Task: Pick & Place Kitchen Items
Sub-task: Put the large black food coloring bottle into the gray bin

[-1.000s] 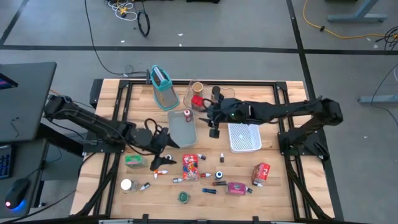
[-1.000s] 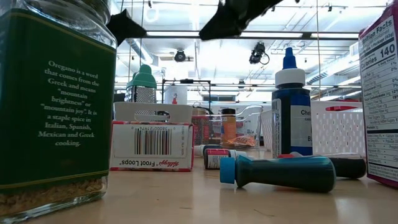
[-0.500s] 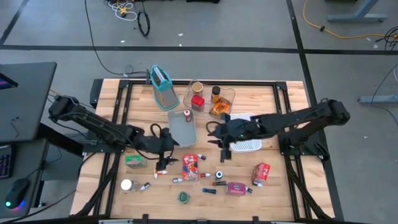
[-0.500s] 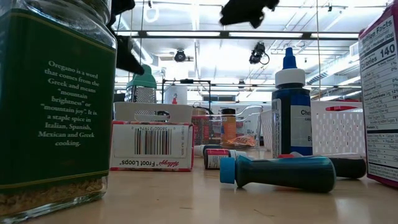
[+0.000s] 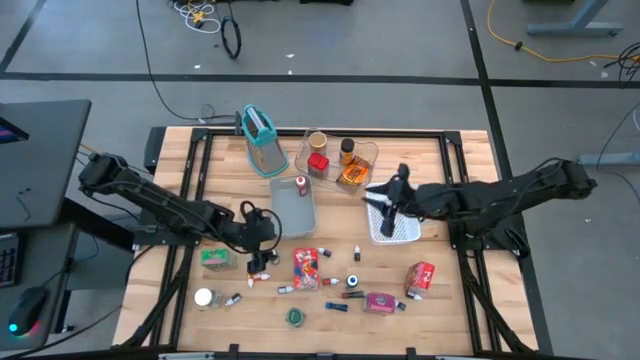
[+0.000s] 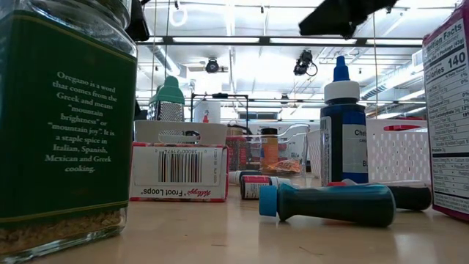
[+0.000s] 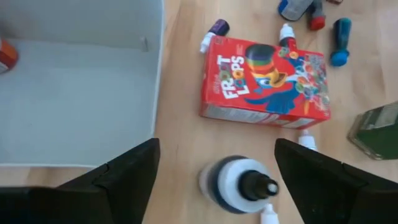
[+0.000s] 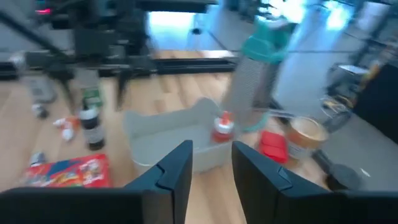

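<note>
My left gripper (image 5: 263, 243) (image 7: 214, 180) hangs open above the table, pointing down, one finger on each side of an upright dark-blue bottle (image 7: 239, 186) (image 5: 263, 262) with a white collar, without touching it. A red Froot Loops box (image 7: 264, 84) (image 5: 306, 266) lies flat just beyond the bottle. Small capped vials (image 5: 285, 289) and packets (image 5: 380, 302) lie scattered toward the near edge. My right gripper (image 5: 385, 198) (image 8: 212, 174) is narrowly open and empty, raised over the white basket (image 5: 400, 232). A red-capped jar (image 5: 301, 183) lies in the grey tray (image 5: 292, 210).
The teal-rimmed holder (image 5: 262, 135) stands at the far left. A clear tray (image 5: 366, 152) holds amber and red jars. A green oregano jar (image 6: 62, 117) and a red packet (image 5: 420, 277) sit toward the near edge. Bare wood shows on the table's far right (image 5: 470, 160).
My right gripper has swung from beside the clear tray toward the near edge, then back toward the table's right and up, ending over the white basket. It carries nothing. My left gripper has edged slightly toward the blue bottle. No item has moved.
</note>
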You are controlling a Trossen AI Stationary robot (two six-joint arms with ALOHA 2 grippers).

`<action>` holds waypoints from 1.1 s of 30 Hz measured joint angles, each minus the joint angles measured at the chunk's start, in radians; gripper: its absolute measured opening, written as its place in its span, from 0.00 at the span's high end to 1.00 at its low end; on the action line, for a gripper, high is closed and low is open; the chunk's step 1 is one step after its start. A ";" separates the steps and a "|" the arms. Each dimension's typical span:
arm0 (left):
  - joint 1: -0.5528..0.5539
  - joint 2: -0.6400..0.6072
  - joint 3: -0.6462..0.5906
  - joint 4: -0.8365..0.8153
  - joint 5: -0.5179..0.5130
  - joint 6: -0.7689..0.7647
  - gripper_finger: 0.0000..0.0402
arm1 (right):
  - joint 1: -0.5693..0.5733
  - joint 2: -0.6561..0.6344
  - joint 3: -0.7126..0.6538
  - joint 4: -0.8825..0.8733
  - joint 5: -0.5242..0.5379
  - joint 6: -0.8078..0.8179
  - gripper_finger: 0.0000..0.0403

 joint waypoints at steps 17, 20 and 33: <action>-0.061 0.122 0.000 -0.015 -0.032 -0.029 0.49 | -0.005 -0.067 -0.061 0.022 -0.028 0.022 0.70; -0.061 0.127 0.000 -0.015 -0.028 -0.050 0.57 | -0.005 -0.067 -0.061 0.031 -0.045 0.027 0.70; -0.067 0.120 0.166 0.012 -0.132 -0.015 0.59 | -0.005 -0.067 -0.061 0.039 -0.046 0.047 0.70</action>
